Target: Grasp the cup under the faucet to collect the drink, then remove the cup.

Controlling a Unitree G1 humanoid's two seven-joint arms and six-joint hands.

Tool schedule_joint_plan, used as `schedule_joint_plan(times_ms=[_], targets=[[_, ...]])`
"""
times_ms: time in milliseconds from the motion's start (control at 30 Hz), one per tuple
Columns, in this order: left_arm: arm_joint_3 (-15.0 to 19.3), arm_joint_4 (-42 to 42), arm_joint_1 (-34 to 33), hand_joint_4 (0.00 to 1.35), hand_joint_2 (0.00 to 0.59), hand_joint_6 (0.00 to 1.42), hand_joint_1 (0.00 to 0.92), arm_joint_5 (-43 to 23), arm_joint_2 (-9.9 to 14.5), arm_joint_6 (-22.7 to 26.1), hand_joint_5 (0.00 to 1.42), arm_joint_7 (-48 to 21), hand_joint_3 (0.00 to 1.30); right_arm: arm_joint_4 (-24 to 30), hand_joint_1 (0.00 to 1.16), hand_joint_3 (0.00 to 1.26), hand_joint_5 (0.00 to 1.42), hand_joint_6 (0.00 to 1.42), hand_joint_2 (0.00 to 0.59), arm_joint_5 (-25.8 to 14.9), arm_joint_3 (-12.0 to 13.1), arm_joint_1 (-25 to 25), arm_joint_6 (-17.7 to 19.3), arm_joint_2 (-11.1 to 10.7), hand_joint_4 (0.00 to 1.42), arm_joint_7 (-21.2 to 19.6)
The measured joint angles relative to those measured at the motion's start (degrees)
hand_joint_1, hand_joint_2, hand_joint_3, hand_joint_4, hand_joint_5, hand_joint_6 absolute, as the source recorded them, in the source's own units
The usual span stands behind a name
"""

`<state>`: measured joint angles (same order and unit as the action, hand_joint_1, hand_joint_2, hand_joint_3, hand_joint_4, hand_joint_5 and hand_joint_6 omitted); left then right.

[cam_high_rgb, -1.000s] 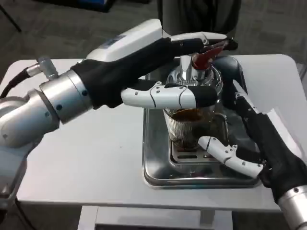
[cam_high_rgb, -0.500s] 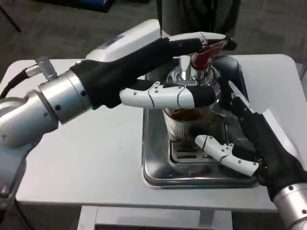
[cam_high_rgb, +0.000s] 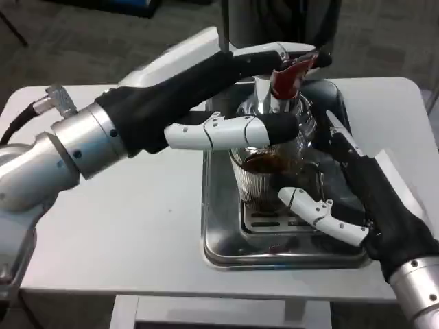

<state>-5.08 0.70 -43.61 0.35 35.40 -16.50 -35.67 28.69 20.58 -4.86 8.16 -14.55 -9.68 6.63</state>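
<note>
Here, ribbed clear cup (cam_high_rgb: pixel 259 184), chrome faucet (cam_high_rgb: pixel 274 110).

We see a white rectangular table (cam_high_rgb: pixel 137 233) with rounded corners, standing on a grey carpet floor (cam_high_rgb: pixel 96 41). Behind the table we notice a dark grey upright object (cam_high_rgb: pixel 274 20), and a blue thing (cam_high_rgb: pixel 130 5) lies far back.

One ribbed glass cup (cam_high_rgb: pixel 263 184) with dark drink stands in one steel drip tray (cam_high_rgb: pixel 221 240) near the tabletop's (cam_high_rgb: pixel 137 233) back edge. One faucet (cam_high_rgb: pixel 274 110) with one red lever (cam_high_rgb: pixel 288 77) rises above it. Two hands: left hand (cam_high_rgb: pixel 226 103), right hand (cam_high_rgb: pixel 363 199).
</note>
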Motion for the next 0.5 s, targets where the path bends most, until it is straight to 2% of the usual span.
schedule_joint_plan(times_ms=[500], targets=[[0.6,-0.2,0.4,0.13,0.103,0.21,0.004,-0.3,-0.6,-0.1,0.24,0.4,0.2,-0.1,0.57,0.04,0.11,0.2,0.272,-0.1,0.0,0.0,0.0,0.0,0.03,-0.4]])
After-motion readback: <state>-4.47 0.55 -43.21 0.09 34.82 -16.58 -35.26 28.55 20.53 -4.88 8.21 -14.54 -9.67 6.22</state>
